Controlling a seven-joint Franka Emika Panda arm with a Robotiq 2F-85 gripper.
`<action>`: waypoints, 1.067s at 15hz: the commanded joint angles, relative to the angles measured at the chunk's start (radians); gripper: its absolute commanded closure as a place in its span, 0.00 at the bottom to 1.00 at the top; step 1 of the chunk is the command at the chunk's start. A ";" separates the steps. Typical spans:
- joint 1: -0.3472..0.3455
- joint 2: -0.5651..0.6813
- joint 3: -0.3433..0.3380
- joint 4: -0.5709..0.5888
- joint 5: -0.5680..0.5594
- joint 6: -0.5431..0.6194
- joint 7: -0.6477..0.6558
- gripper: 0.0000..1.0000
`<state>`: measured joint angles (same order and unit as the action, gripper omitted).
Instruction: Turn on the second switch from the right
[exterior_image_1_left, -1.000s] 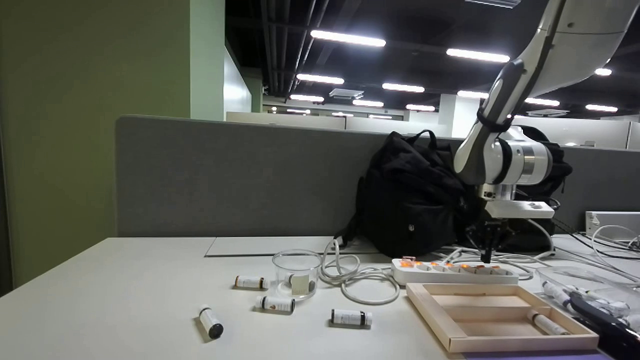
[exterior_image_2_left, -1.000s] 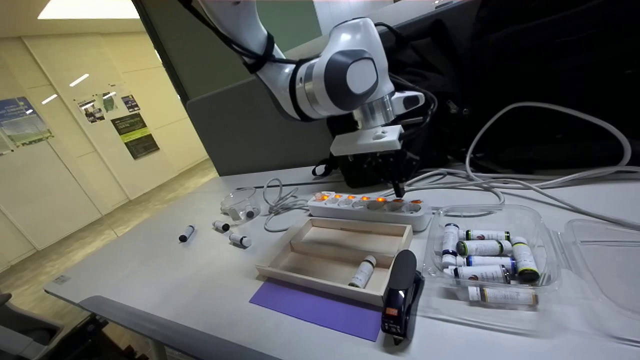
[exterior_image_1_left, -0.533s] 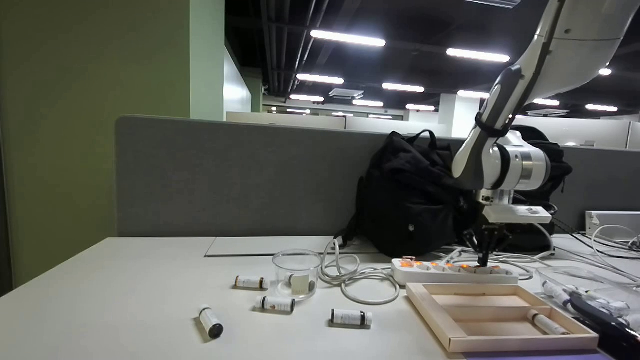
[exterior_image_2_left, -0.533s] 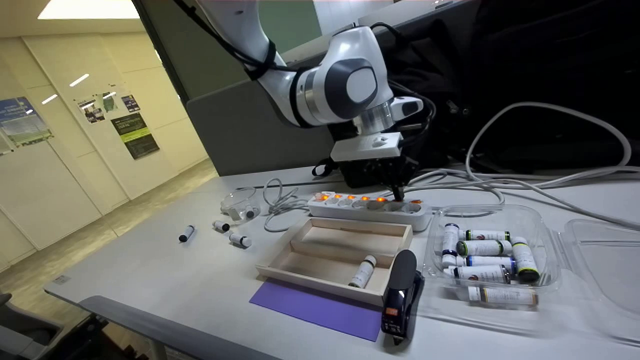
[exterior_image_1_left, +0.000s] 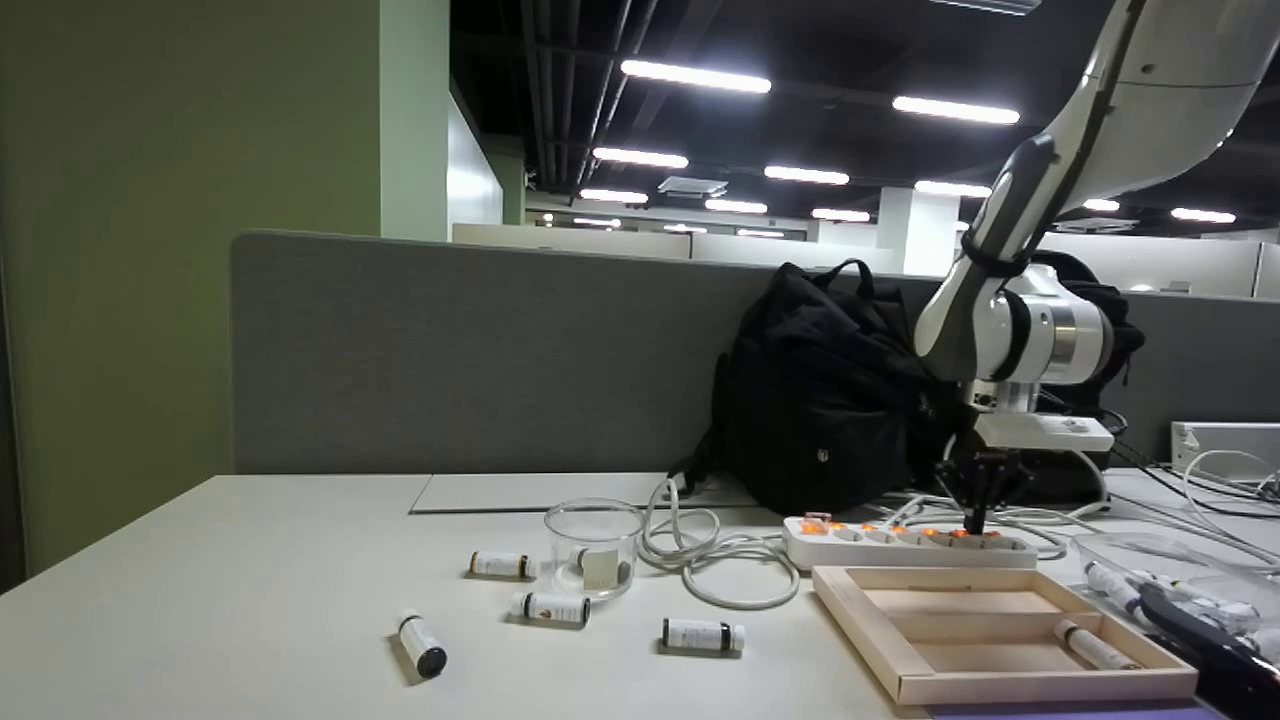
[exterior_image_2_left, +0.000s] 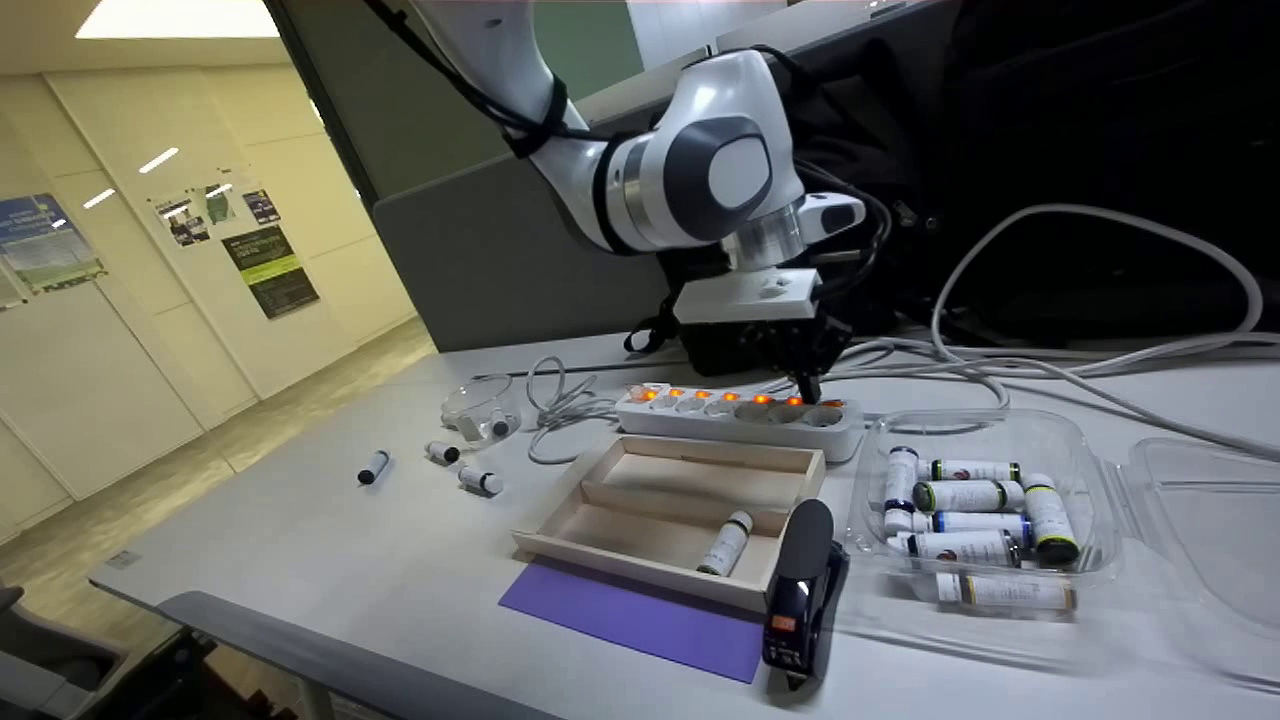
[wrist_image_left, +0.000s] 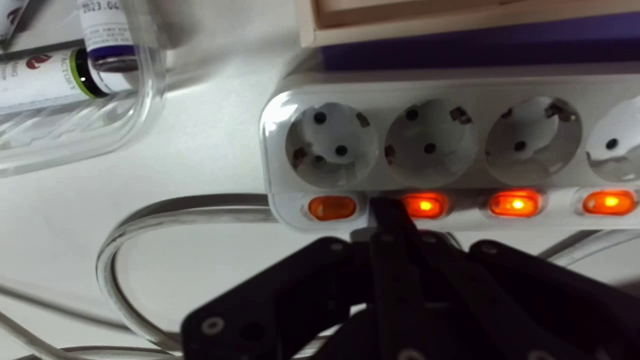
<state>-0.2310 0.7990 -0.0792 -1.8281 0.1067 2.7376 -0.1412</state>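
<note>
Clenched gripper (wrist_image_left: 392, 210), fingertips together, over the white power strip (wrist_image_left: 381, 177). The second switch from the right (wrist_image_left: 429, 205), glowing orange, lies just beside its tips; the unlit end switch (wrist_image_left: 332, 207) lies opposite.

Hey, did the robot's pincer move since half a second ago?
Yes. In both exterior views, the pincer has shifted slightly to picture right along the unmoved white power strip, toward the unlit end switch.
</note>
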 joint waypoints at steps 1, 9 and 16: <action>-0.057 -0.029 0.049 0.026 0.037 -0.005 0.010 1.00; -0.120 -0.286 0.118 0.040 0.144 -0.227 -0.025 0.46; -0.076 -0.341 0.059 0.048 0.149 -0.359 -0.032 0.25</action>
